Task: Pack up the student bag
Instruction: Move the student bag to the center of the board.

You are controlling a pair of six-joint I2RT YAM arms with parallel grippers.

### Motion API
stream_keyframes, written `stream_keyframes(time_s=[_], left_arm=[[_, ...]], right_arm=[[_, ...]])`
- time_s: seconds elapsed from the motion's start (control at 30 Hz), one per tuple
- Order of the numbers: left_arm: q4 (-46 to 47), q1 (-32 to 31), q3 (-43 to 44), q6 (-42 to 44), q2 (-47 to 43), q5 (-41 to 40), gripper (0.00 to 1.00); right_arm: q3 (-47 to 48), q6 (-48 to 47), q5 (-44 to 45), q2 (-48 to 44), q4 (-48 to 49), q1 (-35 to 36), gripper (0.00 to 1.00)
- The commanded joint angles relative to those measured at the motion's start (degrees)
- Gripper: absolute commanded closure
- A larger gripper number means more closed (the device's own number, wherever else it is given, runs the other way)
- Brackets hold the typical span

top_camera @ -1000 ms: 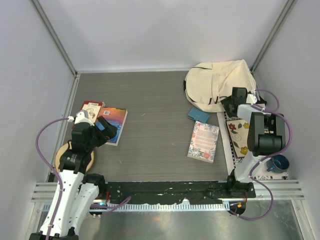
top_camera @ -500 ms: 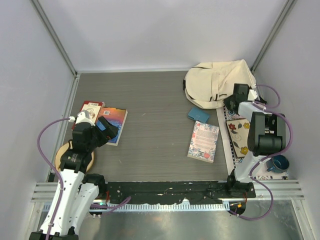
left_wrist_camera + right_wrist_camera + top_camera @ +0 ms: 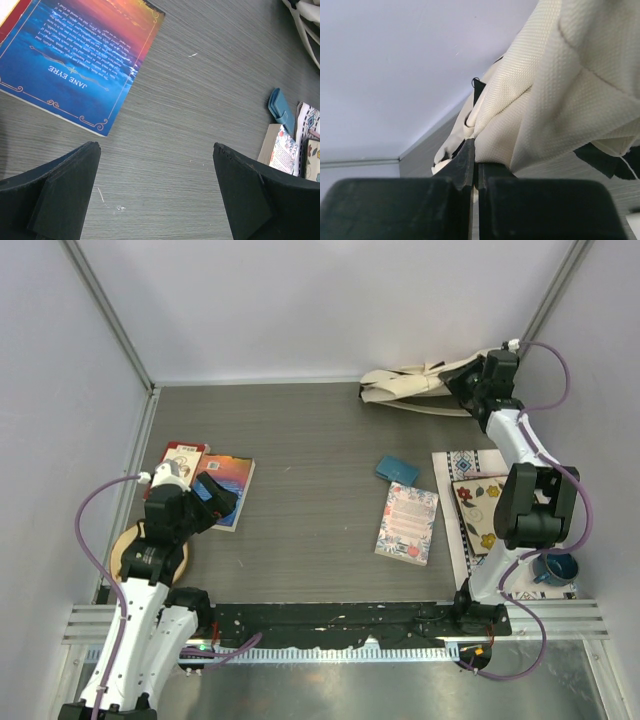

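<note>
The cream student bag [image 3: 410, 386] hangs lifted off the table at the back right, stretched flat toward the rear wall. My right gripper [image 3: 470, 383] is shut on a fold of its fabric; in the right wrist view the cream cloth [image 3: 535, 95] bunches just above the closed right gripper [image 3: 474, 159]. My left gripper [image 3: 215, 498] stands open over the table at the left, by the blue Jane Eyre book [image 3: 228, 483]. In the left wrist view the left gripper [image 3: 156, 150] has only bare table between its fingers, and the book [image 3: 75, 55] lies beyond them.
A floral book [image 3: 407, 523] and a small teal case [image 3: 398, 470] lie mid-table. A patterned cloth [image 3: 455, 510] with a floral notebook [image 3: 478, 510] sits at the right, near a blue mug [image 3: 555, 567]. A red book [image 3: 180, 454] and a round wooden coaster [image 3: 130, 550] are at the left.
The right gripper closed on the bag and raised it up and back toward the rear wall, uncovering the patterned cloth. The left arm has not moved.
</note>
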Motion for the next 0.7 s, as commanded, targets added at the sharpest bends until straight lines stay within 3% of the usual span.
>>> stream_keyframes(time_s=[0.0,0.37,0.67], left_arm=[[3.4,0.0,0.3,-0.2,0.4,1.2,0.01],[3.7,0.0,0.8,-0.9,-0.1,2.1,0.00],[1.4,0.0,2.5,-0.6,-2.3,0.7,0.00]], right_arm=[[3.3,-0.3,-12.3,-3.7,4.8,2.7,0.99],[3.5,-1.7,-14.5,-5.8,5.1,12.5,0.99],[-7.2,-0.9,-16.0,-12.4,9.0,16.9,0.99]])
